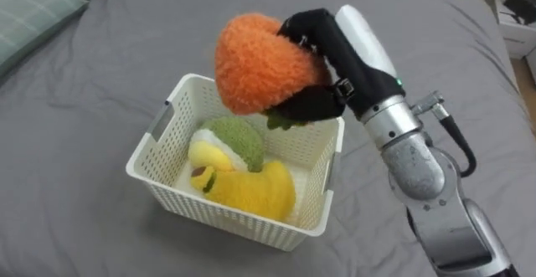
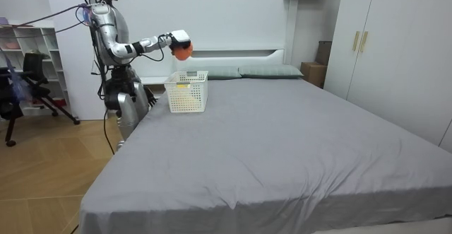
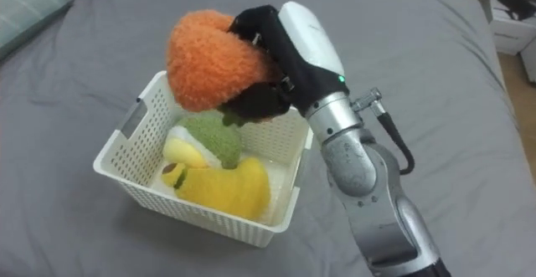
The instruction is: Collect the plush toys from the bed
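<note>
The grey bed sheet (image 1: 75, 101) carries a white perforated plastic basket (image 1: 219, 217), set within the robot's reach. Inside the basket a yellow plush toy (image 1: 251, 189) lies against a green fuzzy plush toy (image 1: 237, 137). Just above the basket's far rim hangs a round orange fuzzy plush toy (image 1: 251, 59). The right hand (image 1: 322, 47) is curled round it from the basket's right, probably so that letting go drops it inside.

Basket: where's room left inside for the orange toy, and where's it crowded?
Free: far right corner, between the green toy and the basket wall, under the right hand gripping the orange toy. Crowded: left and front, with the yellow toy.
</note>
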Tool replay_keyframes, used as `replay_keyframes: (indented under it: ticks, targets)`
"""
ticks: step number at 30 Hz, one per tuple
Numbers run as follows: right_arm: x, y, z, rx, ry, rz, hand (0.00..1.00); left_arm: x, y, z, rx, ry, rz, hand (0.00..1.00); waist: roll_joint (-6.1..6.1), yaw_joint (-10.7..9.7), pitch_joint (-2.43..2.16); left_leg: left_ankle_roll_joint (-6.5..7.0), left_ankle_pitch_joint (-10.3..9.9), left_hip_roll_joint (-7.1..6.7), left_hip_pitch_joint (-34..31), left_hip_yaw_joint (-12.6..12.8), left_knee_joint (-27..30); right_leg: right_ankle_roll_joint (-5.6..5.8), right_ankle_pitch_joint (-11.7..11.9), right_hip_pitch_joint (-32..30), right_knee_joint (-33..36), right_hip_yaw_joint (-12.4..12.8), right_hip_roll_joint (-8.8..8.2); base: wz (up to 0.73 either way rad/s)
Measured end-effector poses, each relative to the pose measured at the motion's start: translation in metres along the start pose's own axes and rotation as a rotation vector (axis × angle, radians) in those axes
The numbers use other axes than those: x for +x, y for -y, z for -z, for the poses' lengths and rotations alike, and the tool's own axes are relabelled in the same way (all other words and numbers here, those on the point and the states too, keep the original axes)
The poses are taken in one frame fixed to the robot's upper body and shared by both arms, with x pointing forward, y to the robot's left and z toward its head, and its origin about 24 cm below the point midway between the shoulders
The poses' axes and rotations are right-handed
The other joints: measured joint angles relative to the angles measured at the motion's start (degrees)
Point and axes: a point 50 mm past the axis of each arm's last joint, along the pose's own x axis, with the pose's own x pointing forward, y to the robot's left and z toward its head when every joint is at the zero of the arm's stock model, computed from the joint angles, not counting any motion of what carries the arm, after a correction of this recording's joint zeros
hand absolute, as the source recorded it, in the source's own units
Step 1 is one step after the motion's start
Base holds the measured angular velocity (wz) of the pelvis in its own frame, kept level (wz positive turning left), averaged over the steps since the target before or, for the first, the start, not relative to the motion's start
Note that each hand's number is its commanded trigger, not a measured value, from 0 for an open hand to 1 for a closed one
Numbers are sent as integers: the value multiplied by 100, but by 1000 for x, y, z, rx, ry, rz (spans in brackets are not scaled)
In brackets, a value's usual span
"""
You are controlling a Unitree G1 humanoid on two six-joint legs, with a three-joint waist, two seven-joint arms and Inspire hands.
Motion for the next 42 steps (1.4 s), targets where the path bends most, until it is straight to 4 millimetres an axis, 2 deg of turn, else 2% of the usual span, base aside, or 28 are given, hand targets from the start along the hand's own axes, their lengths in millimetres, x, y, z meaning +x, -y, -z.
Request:
replay_keyframes:
  ticks: [6, 7, 8, 9, 10, 11, 12, 14, 19, 22, 27, 42]
  targets:
    - [1, -17, 0, 15, -16, -95, 100, 1, 2, -2, 1, 2, 7, 0, 8, 152, 21, 1, 0, -5, -1, -22, -3, 1, 0, 9, 3, -13, -2, 0]
    - [1, -23, 2, 21, -31, -123, 89, 0, 3, -2, 3, 3, 11, 0, 17, 160, 29, 1, -1, -7, -6, -26, -3, 1, 1, 7, 3, -36, -7, 0]
    - [1, -26, 4, 23, -40, -139, 57, 0, 3, -3, 0, 4, 10, 0, 20, 159, 31, 2, -2, -7, -21, -36, -3, 2, 1, 1, 3, -62, -10, 8]
    - [0, -31, 6, 25, -54, -164, 30, 1, 3, -5, -3, 9, 8, 0, 4, 149, 34, 3, -3, -10, -66, -66, 6, 3, 2, -16, 1, -113, -18, 13]
    - [0, -35, 8, 29, -71, -190, 11, 1, 3, -7, -2, 13, 10, 0, -2, 151, 43, 3, -3, -14, -92, -91, 15, 3, 2, -28, 1, -124, -22, 12]
    - [0, -37, 9, 26, -79, -203, 0, 1, 4, -7, -4, 14, 10, 0, -4, 156, 41, 3, -3, -15, -106, -93, 15, 3, 2, -42, 2, -127, -22, 6]
    - [-1, -41, 9, 3, -86, -223, 0, 2, 3, -8, -3, 15, 7, 0, -24, 163, 28, 2, -2, -14, -161, -93, 20, 3, 2, -94, 3, -147, -21, 0]
    - [-2, -44, 11, -38, -97, -244, 0, 1, 2, -7, -1, 12, 0, 0, -44, 173, 42, -1, 1, -14, -184, -99, 22, 2, 2, -120, 3, -163, -21, 0]
    - [-11, -62, 48, -64, -265, -324, 0, 2, 3, -10, -2, 15, -4, 0, -70, 168, 30, -1, 4, -17, -151, -117, 36, 2, 2, -107, -6, -134, -22, 0]
    - [-15, -66, 59, -77, -319, -349, 0, 2, 3, -14, 0, 26, -5, 0, -67, 142, 32, -1, 4, -16, -145, -112, 31, 2, 2, -104, -7, -118, -15, -1]
    - [-19, -66, 67, -79, -353, -356, 0, 3, 3, -14, 2, 25, -4, 0, -51, 124, 43, -2, 4, -15, -137, -113, 34, 3, 2, -83, -6, -111, -14, -1]
    - [-19, -53, 73, -80, -381, -307, 0, 3, 2, -14, 5, 25, -3, 0, -29, 105, 59, -3, 5, -17, -154, -124, 34, 3, 2, -100, -9, -80, -11, 0]
